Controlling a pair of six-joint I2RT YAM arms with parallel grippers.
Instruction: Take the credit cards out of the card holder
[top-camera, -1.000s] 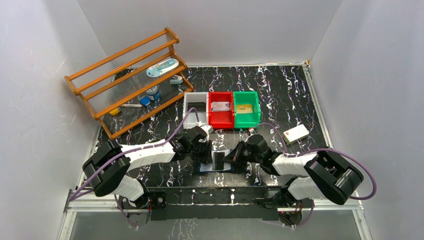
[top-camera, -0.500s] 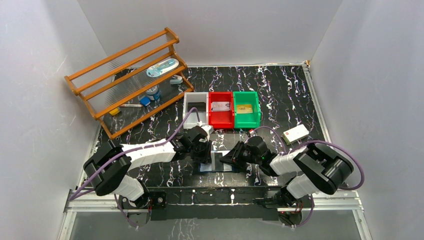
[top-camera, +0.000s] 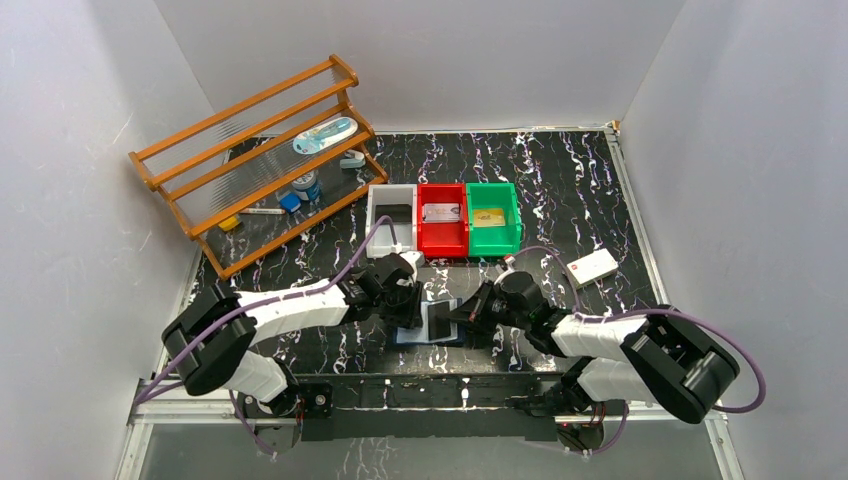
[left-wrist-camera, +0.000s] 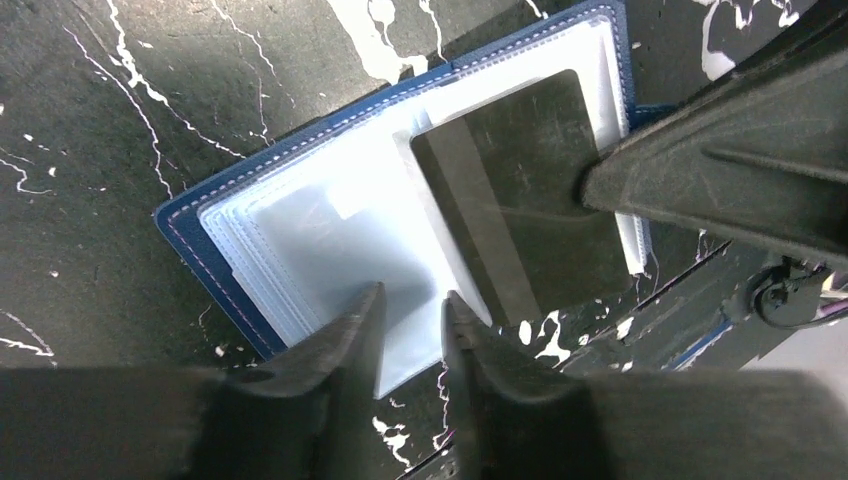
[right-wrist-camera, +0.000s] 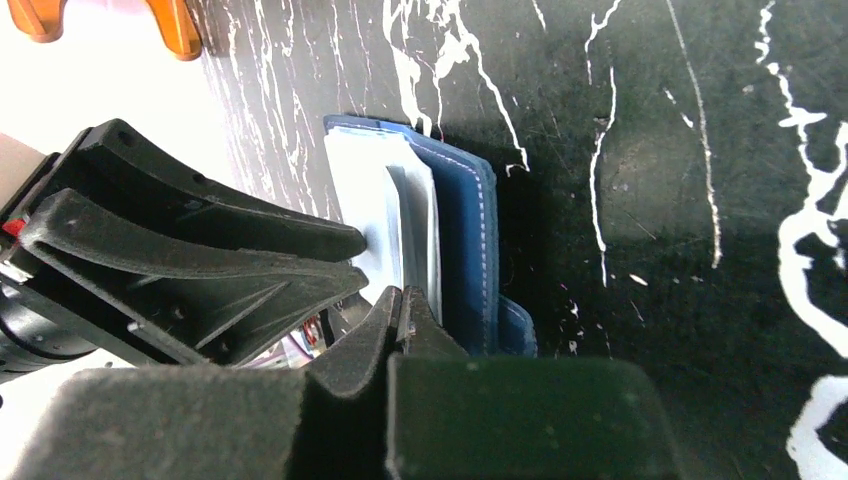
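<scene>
Since a second ago your right arm (top-camera: 600, 335) has swung its elbow outward. Your right end effector (left-wrist-camera: 590, 186) pinches the black credit card (left-wrist-camera: 515, 200) by its edge (it lies askew). Beneath your slightly spread left end effector (left-wrist-camera: 412, 312), the card holder (left-wrist-camera: 300, 240) lies open on the table (left-wrist-camera: 100, 110).

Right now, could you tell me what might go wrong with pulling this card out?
The right gripper pinches only an edge of the black card, so it may slip free. The left gripper pins just one rim of the card holder, so the holder may drag along.
</scene>
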